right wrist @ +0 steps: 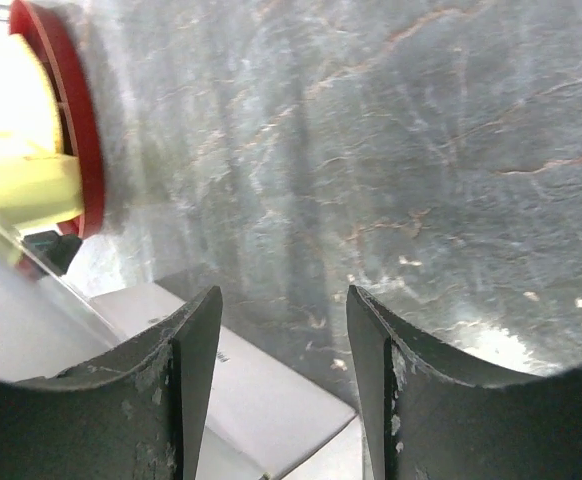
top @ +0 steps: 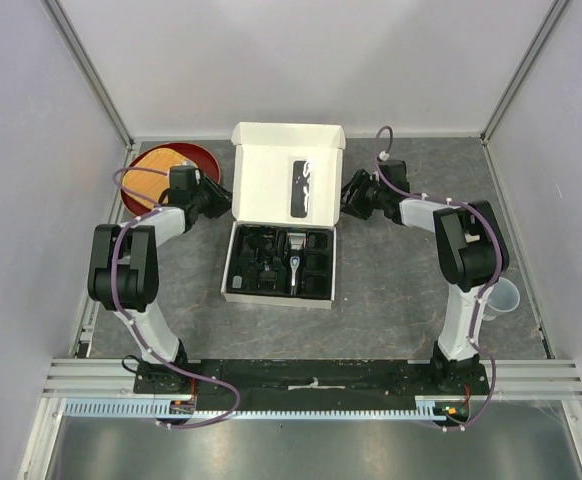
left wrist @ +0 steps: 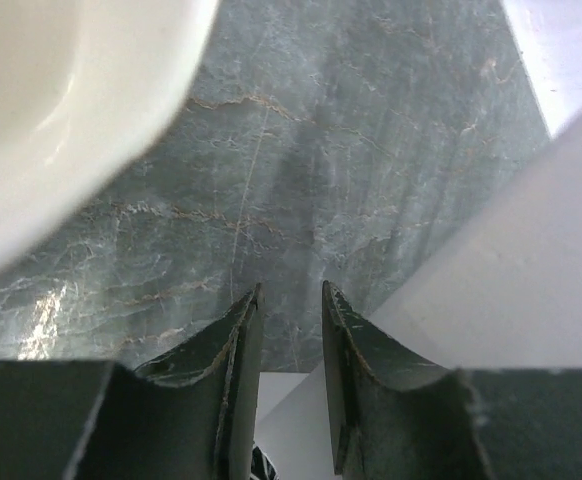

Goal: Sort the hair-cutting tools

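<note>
Over marbled grey table (top: 391,290), left pincer (left wrist: 291,290) gapes narrowly, right pincer (right wrist: 283,295) wider, seemingly empty.

Top view down from behind, wrist views close, sharing box (top: 261,180)

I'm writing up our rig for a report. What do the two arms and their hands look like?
Both the left arm and right arm have white links, chunky black joint housings and a purple cable looping alongside. The left hand and right hand have dark, curved fingers with scuffed, pale-scratched edges.
</note>
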`<action>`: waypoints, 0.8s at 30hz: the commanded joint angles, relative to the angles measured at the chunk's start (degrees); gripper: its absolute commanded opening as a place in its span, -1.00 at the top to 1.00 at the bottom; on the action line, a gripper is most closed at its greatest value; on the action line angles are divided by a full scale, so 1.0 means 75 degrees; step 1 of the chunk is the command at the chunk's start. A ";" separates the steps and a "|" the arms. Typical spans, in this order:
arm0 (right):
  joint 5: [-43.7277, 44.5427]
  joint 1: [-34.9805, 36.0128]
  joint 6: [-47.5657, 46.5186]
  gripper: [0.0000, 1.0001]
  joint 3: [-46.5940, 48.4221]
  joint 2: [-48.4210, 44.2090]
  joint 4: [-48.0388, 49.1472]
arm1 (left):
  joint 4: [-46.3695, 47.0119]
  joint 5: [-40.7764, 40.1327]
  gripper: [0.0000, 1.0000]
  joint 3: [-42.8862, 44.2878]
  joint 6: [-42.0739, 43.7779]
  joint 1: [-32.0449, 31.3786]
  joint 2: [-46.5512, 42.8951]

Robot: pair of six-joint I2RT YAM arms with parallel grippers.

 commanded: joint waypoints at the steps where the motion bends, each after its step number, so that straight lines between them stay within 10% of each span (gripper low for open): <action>1: -0.0686 0.0120 0.0313 -0.22 -0.0241 -0.0842 0.1108 | 0.0472 0.0538 0.26 -0.0353 0.0342 -0.0072 -0.0821; 24: -0.1155 0.0354 0.0443 -0.15 -0.1578 -0.3104 0.0746 | 0.0121 0.0445 0.26 -0.2088 0.0236 -0.0060 -0.2942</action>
